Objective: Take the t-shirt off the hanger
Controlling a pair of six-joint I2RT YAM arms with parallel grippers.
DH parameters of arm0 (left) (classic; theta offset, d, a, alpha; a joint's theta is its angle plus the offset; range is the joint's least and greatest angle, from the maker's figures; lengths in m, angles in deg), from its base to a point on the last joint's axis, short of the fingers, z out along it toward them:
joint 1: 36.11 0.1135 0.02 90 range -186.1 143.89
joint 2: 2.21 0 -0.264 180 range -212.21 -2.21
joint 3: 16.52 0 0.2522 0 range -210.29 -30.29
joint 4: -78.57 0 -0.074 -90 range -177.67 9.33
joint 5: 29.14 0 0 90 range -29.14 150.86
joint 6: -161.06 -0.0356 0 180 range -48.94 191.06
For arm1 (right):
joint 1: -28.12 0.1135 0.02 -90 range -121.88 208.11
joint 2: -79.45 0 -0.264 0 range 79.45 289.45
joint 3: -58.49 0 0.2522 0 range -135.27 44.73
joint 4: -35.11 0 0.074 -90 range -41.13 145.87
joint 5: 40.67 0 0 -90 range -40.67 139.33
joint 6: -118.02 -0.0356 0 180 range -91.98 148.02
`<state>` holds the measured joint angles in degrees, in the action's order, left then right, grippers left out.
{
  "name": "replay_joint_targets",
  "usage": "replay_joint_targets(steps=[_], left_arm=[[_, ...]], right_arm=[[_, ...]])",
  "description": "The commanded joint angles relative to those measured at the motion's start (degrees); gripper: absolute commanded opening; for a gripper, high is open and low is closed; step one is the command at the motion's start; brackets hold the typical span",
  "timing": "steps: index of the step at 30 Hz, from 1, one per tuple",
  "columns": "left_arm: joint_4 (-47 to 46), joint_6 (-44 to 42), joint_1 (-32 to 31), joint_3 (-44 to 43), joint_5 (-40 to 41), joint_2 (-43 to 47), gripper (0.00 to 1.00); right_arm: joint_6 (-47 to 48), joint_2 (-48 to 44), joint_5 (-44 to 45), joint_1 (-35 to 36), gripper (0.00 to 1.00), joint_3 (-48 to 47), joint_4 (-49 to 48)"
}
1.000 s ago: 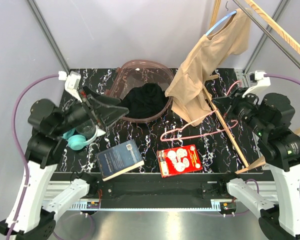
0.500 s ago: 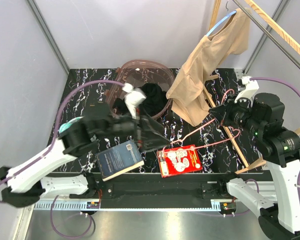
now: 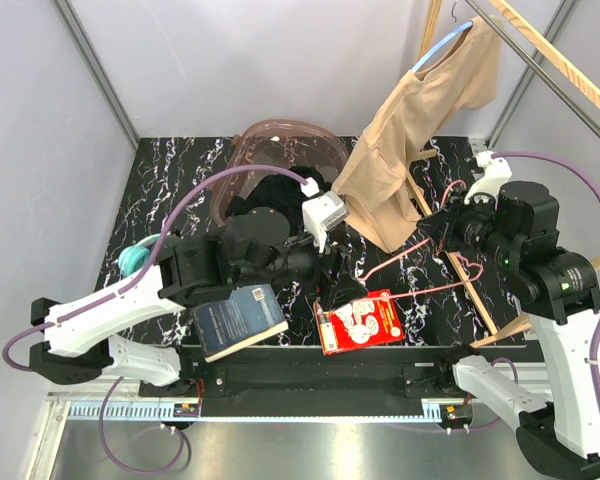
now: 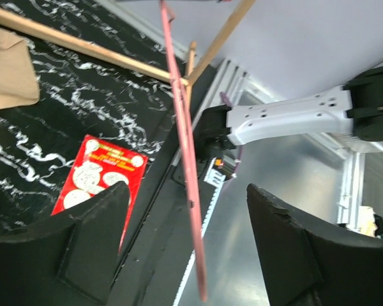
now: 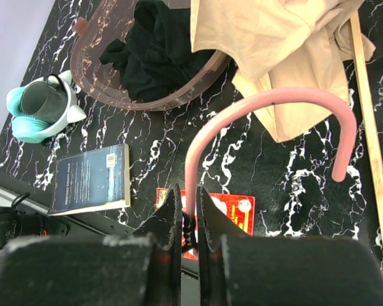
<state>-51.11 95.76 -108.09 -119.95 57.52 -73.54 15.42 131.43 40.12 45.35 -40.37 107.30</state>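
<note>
The t-shirt [image 3: 410, 150], a tan one, hung on a blue hanger [image 3: 436, 46] high at the far right corner, its hem drooping toward the counter [image 3: 170, 160], so by my reckoning the main job was not yet done. My right claw [image 5: 186, 196] was pinched tight on the wire of a bare pink hanger [image 5: 268, 97], just below the hook. It held the hanger off the counter, with the hook close to the shirt's lowest fold. My left claw [image 4: 185, 191] stood wide, one finger on each side of that hanger's long bar, touching it on neither side as far as I could see. A black garment [image 5: 156, 54] lay in the pink basket [image 5: 147, 102] behind. I took the step in hand to be a second grip on the pink hanger, perhaps to get it out of the way. To do it well I needed the bar centred between the left fingers [image 4: 96, 236] before closing, since a thin round wire will roll out of a grip that catches it only at the tips. I wanted it deep against the pads. The right claw ought to hold its pinch until the left was firm, or the hanger would swing. I also had to mind the hook, which could snag the tan hem, and the red card [image 3: 358, 320] and book [image 3: 240, 320] beneath my left arm.
</note>
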Motion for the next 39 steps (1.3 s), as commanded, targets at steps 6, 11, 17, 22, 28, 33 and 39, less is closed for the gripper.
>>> replay_joint_targets(steps=[6, 11, 17, 22, 28, 33, 39], left_arm=[[2.3, -2.8, -0.4, -4.8, 1.8, -4.2, 0.56], [2.5, -3.7, -0.3, -6.4, -0.9, -6.6, 0.18], [2.8, -3.3, -0.3, -6.7, 1.6, -7.1, 0.0], [2.5, -1.2, -0.3, -7.5, 7.4, -6.5, 0.0], [-1.3, 1.0, -0.1, -4.6, 11.8, -4.4, 0.0], [-10.7, 4.0, 1.9, 2.0, 9.8, 0.9, 0.0], [-21.1, 8.0, 3.6, 7.6, 6.4, 3.9, 0.0]], right_arm=[[1.2, -1.2, 1.6, 0.0, 0.0, -1.3, -1.0], [1.6, -1.7, 2.0, 0.1, 0.0, -1.1, -1.1], [1.4, -2.2, 3.4, 0.0, 0.19, -1.9, -1.4], [-2.2, -3.1, 6.8, 0.0, 0.79, -1.6, -1.7], [-8.2, -5.6, 5.9, 0.0, 0.98, -2.2, -3.0], [-13.0, -7.2, 2.7, -0.1, 0.99, -2.9, -3.5], [-27.1, -12.3, -2.4, 0.0, 0.88, 2.4, -12.7]])
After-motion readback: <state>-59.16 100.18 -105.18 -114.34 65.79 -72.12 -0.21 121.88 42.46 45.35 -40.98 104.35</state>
